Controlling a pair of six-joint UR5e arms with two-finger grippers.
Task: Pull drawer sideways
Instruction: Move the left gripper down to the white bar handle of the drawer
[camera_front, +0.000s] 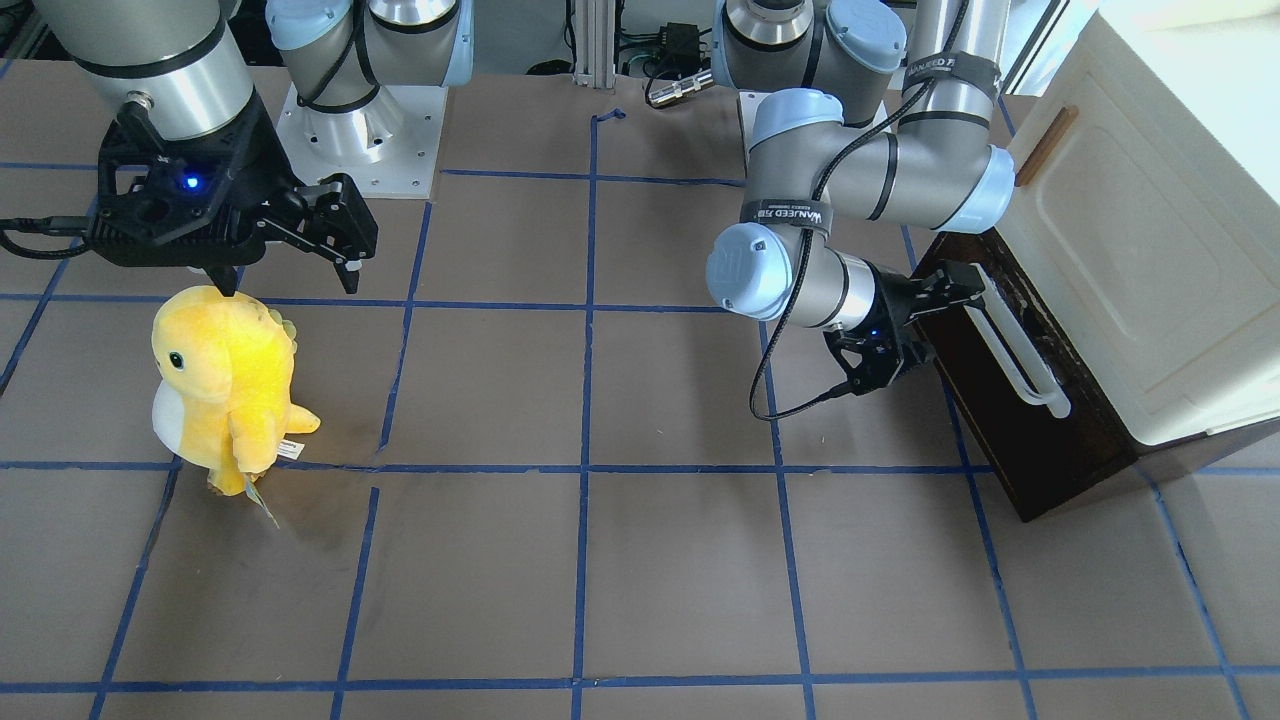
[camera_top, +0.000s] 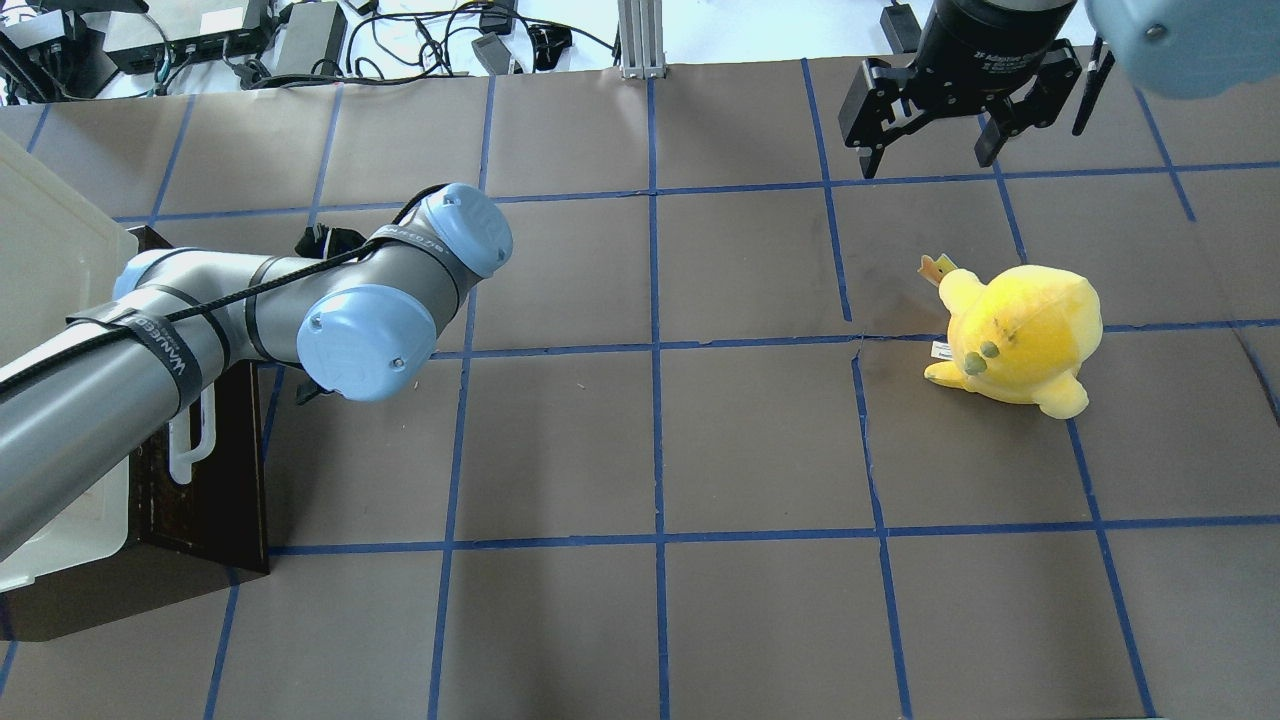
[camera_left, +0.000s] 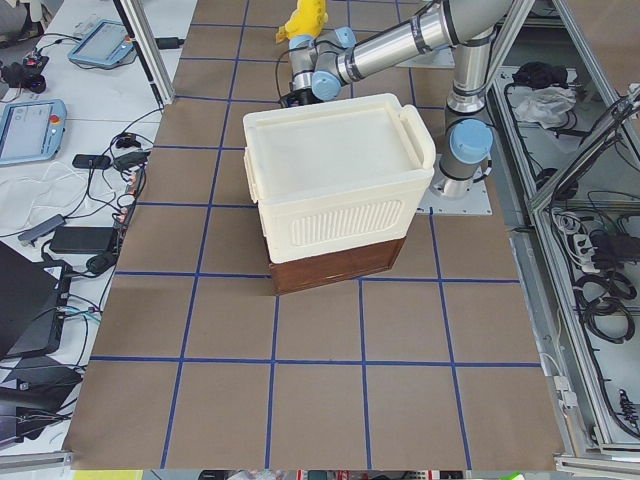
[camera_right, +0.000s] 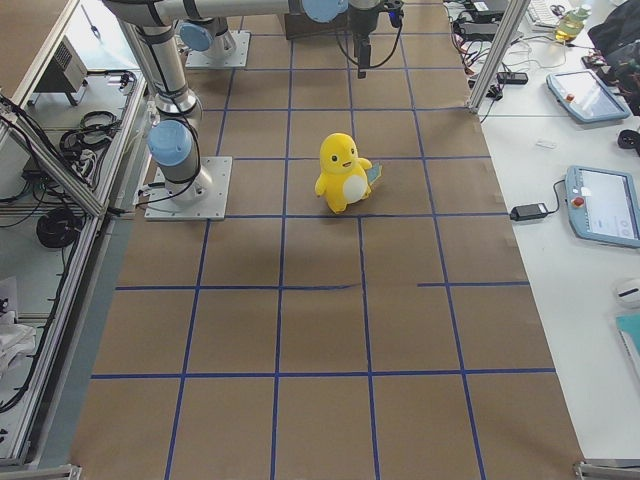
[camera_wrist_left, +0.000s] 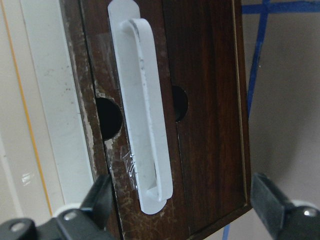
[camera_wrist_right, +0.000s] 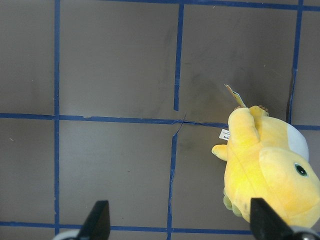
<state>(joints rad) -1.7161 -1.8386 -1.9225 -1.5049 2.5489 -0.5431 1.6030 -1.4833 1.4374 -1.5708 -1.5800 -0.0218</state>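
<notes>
The drawer (camera_front: 1040, 440) has a dark brown wooden front and a long white bar handle (camera_front: 1012, 347), and sits under the cream cabinet body (camera_front: 1150, 250). None of its inner sides show. My left gripper (camera_front: 940, 300) is open right in front of the handle's far end. In the left wrist view the handle (camera_wrist_left: 145, 125) lies on the drawer front (camera_wrist_left: 210, 100), with my fingers (camera_wrist_left: 100, 200) apart on either side of its near end and not touching it. My right gripper (camera_top: 930, 150) is open and empty, hanging above the table at the far right.
A yellow plush toy (camera_front: 225, 385) stands on the brown gridded table just below my right gripper (camera_front: 335, 250); it also shows in the right wrist view (camera_wrist_right: 265, 170). The cabinet (camera_left: 340, 190) fills the table's left end. Cables and boxes lie beyond the far edge.
</notes>
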